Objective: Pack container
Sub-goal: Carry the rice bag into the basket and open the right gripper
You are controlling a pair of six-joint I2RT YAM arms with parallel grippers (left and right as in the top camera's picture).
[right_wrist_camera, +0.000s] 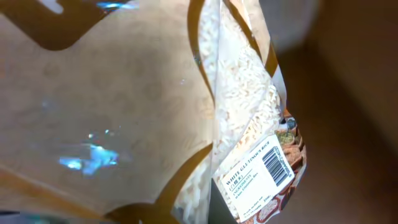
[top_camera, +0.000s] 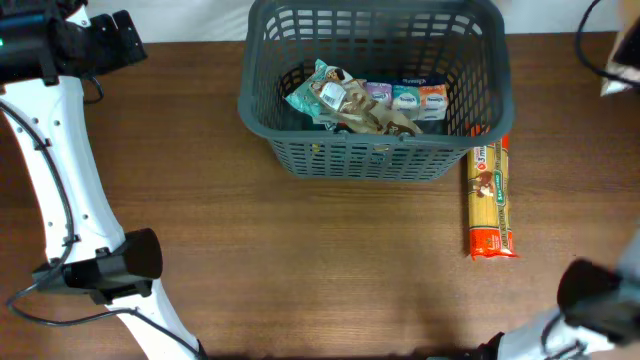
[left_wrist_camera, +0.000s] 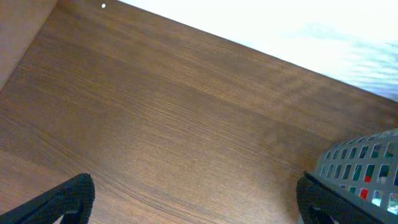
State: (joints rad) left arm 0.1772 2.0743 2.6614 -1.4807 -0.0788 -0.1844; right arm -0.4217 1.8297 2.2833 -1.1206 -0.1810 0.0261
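My left arm (top_camera: 60,190) rises as a white link from the lower left of the overhead view to the upper left corner, where my left gripper (top_camera: 100,45) sits. In the left wrist view, my left gripper (left_wrist_camera: 198,202) has its dark fingers (left_wrist_camera: 68,198) spread far apart over bare wood.

My right gripper (top_camera: 620,62) shows only at the upper right edge. Its wrist view is filled by a rice packet (right_wrist_camera: 242,124) with a barcode label, which those jaws are shut on.

The table (top_camera: 300,260) is brown wood grain, with white backdrop along the top edge.

The container (top_camera: 370,155) stands upright at top centre, opening upward, long axis left to right, holding snack packets (top_camera: 370,100). A spaghetti packet (top_camera: 490,200) lies just beside its lower right corner, pointing top to bottom.
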